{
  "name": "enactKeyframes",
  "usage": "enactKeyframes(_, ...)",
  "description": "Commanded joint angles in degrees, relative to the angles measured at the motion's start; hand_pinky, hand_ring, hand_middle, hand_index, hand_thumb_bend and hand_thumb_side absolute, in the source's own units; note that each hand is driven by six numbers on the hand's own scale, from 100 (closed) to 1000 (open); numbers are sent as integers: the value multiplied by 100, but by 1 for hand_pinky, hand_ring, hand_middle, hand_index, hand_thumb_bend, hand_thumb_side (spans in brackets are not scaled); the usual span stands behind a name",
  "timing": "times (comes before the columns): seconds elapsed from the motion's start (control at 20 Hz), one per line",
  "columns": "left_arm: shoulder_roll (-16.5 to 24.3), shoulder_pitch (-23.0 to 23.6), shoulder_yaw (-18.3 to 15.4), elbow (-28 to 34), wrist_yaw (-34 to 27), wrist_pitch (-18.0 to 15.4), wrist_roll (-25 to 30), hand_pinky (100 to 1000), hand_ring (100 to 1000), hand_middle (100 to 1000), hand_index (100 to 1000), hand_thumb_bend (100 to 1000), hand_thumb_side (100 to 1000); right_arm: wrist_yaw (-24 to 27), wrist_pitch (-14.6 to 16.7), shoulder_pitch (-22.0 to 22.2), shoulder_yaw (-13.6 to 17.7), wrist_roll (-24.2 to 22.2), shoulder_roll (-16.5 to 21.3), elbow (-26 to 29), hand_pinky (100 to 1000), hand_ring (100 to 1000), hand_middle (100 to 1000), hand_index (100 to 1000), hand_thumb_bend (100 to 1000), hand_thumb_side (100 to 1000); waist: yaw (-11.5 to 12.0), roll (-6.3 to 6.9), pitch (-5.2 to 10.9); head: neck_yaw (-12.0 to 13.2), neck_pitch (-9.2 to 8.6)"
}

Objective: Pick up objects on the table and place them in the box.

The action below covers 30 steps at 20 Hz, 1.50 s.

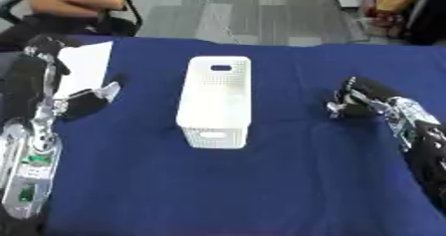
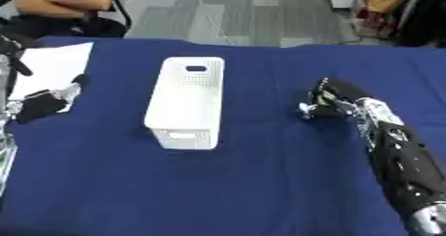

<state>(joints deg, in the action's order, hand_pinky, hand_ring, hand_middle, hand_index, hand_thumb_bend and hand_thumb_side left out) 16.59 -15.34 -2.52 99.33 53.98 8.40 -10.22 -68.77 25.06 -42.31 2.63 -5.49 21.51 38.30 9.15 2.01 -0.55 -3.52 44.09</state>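
black arms with silver joints, the left forearm (image 1: pixel 31 173) showing green parts in silver casing

No legible text or labels anywhere.

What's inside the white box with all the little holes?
The white perforated plastic box stands on the blue tablecloth. From this angle it looks plain white on top, so nothing can be made out inside it. Its walls hide whatever may lie low inside it.
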Motion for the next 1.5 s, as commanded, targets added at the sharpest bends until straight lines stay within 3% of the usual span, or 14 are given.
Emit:
enactKeyframes(0.05, 81, -49, -27, 109, -13, -5, 8, 100, 455, 688, 732, 508, 450, 122, 92, -34, 37, 156, 168, 40, 100, 100, 216, 265, 100, 948, -6, 5, 70, 18, 3)
enactKeyframes(0.15, 81, -47, -30, 108, -13, -3, 6, 100, 455, 689, 732, 508, 450, 221, 168, -6, 46, 250, 173, 53, 100, 100, 209, 244, 100, 1000, -6, 5, 72, 24, 3)
enactKeyframes(0.6, 84, -42, -35, 107, -9, 0, 5, 100, 455, 689, 732, 506, 450, 859, 521, 68, 166, 584, 209, 29, 100, 100, 173, 221, 100, 991, -14, 6, 79, 53, 3)
enactKeyframes(0.85, 86, -41, -42, 105, -4, 3, 2, 100, 455, 690, 732, 505, 451, 1341, 750, 106, 186, 374, 233, 102, 100, 100, 154, 201, 100, 824, -12, 4, 84, 81, 3)
enactKeyframes(1.5, 109, -11, -62, 99, 35, 11, 10, 100, 455, 691, 732, 504, 453, 2180, 918, -80, 71, -228, 357, 557, 100, 100, 144, 198, 100, 834, -27, -11, 143, 166, 3)
